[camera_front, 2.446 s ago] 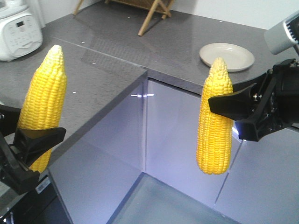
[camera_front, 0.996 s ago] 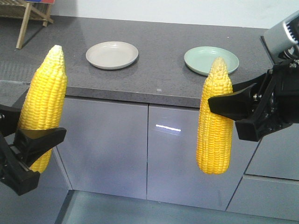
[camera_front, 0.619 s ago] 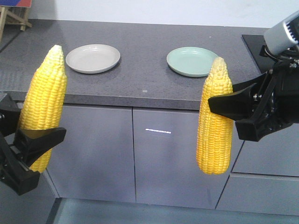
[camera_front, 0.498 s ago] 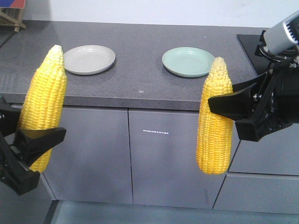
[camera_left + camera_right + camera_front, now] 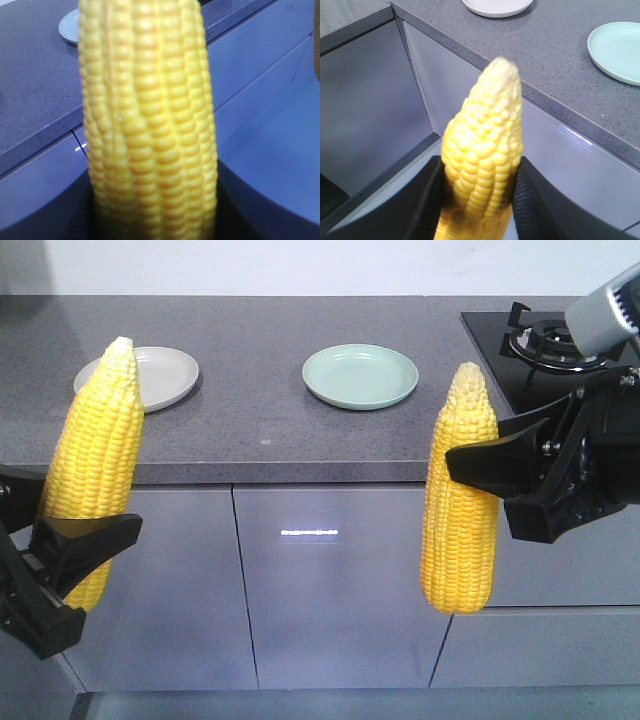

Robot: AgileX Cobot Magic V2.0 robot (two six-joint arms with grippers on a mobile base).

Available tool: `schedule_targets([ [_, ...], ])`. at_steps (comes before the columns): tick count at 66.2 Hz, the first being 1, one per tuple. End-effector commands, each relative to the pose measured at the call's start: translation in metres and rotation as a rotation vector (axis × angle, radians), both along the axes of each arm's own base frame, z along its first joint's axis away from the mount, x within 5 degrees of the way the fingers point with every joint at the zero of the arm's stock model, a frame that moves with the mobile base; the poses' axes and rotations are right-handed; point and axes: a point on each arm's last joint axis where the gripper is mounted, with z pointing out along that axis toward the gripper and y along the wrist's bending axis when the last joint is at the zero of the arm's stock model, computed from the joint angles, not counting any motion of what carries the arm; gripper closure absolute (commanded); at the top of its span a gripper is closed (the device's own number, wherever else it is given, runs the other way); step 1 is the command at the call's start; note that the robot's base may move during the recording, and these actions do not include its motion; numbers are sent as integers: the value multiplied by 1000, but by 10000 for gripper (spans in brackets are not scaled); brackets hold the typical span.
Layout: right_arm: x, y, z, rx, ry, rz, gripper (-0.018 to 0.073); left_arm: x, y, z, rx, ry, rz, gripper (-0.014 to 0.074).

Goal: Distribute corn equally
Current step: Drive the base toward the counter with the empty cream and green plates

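left pincer (image 5: 72, 552) clamps left cob (image 5: 95, 450) upright, right pincer (image 5: 468, 472) clamps right cob (image 5: 460, 550); both tapered, knobbly-kerneled. beyond them: speckled grey counter (image 5: 255, 415), round beige plate (image 5: 165, 375), round green plate (image 5: 360, 375), glossy cabinet doors (image 5: 330, 590).

The surface (image 5: 270, 420) is matt, speckled grey stone; the cabinet doors (image 5: 330, 590) are smooth and glossy. The beige plate (image 5: 165, 375) and green plate (image 5: 360, 375) look glazed. The left corn cob (image 5: 92, 460) and right corn cob (image 5: 462, 540) are bumpy, faintly waxy.
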Motion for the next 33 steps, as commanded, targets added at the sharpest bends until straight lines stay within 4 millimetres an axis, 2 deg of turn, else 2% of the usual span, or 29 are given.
schedule_targets([
  [1,-2,-1,15,52,-73,-21,356,1,0,16,-64,-81,14,290],
  [33,-2,-1,15,52,-73,-21,356,1,0,16,-64,-81,14,290],
])
